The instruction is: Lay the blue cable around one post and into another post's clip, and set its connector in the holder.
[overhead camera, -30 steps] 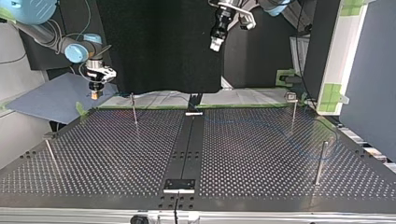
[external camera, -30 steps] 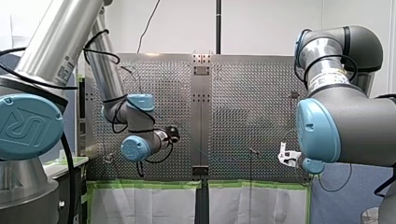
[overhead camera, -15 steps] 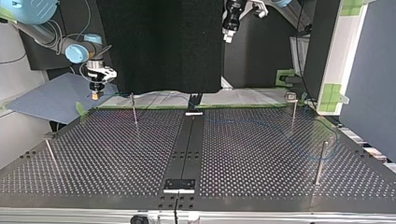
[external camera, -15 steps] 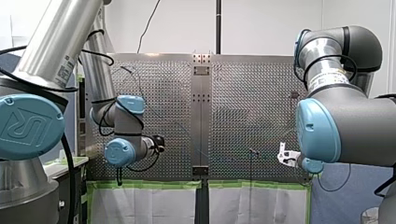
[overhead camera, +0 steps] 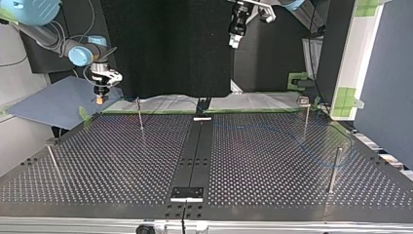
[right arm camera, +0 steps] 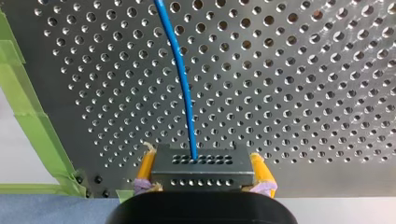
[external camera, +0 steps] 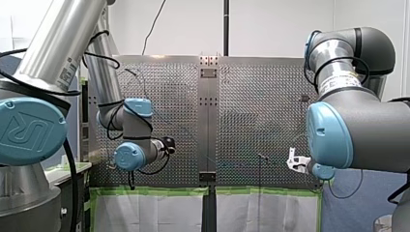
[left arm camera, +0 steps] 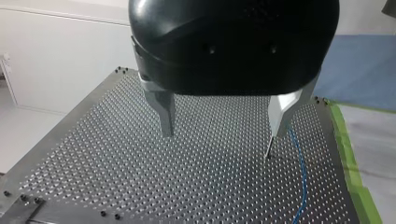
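In the right wrist view my right gripper (right arm camera: 202, 159) is shut, its yellow pads (right arm camera: 145, 168) clamping a dark grey connector block (right arm camera: 203, 173). The blue cable (right arm camera: 180, 79) runs from the block out over the perforated plate. In the top view this gripper (overhead camera: 100, 95) hangs off the plate's far left corner. The cable (overhead camera: 272, 127) lies faintly across the plate's right half and curves near a post (overhead camera: 335, 168). My left gripper (left arm camera: 222, 133) is open, high above the plate, with bare metal fingers (left arm camera: 166, 116) holding nothing. A thin post (left arm camera: 268, 150) and the cable (left arm camera: 301, 172) lie below it.
More thin posts (overhead camera: 140, 114) (overhead camera: 306, 117) (overhead camera: 52, 161) stand on the plate. A black strip (overhead camera: 197, 151) runs down the middle, with a small bracket (overhead camera: 187, 193) at its near end. Green tape (right arm camera: 28, 116) edges the plate, and a blue mat (overhead camera: 53, 102) lies beyond it.
My left arm swung towards the front view's left and down, then came back a little. Its gripper stayed open. My right arm and the connector have not moved.
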Tool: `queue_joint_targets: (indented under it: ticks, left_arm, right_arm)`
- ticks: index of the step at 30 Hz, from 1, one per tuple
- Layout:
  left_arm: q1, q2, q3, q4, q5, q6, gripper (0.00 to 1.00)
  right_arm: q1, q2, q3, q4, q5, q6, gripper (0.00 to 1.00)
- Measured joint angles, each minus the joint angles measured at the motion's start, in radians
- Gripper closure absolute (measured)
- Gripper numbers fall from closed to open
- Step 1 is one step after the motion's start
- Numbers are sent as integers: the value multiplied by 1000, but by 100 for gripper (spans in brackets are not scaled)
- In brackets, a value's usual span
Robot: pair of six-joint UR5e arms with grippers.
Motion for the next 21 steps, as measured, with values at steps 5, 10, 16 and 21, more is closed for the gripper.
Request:
queue_joint_targets:
  ticks: [5, 10, 16, 21]
  left_arm:
    - [0, -1, 0, -2, -13, 1, 0]
    - [0, 0, 0, -2, -14, 4, 0]
    - [0, -1, 0, -5, -12, 9, 0]
    - [-1, -1, 0, -8, -10, 10, 0]
  right_arm:
    - [-5, 0, -15, 5, 8, -4, 100]
    - [-6, -3, -34, 23, 35, -21, 100]
    - [-2, -34, -39, 47, 44, -35, 100]
    - [10, -73, -38, 77, 44, -37, 100]
